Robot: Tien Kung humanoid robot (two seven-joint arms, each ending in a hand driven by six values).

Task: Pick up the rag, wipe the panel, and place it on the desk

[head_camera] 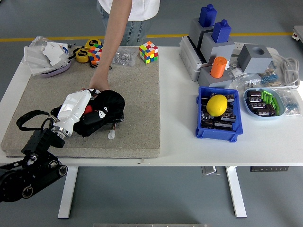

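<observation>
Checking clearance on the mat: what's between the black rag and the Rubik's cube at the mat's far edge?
Head view: only bare mat lies between the black rag and the Rubik's cube.

Bright, even overhead light, soft shadows, sharp focus throughout.

I can read no text, label, brand or number anywhere here. Whatever print there is comes through too small for me.
</observation>
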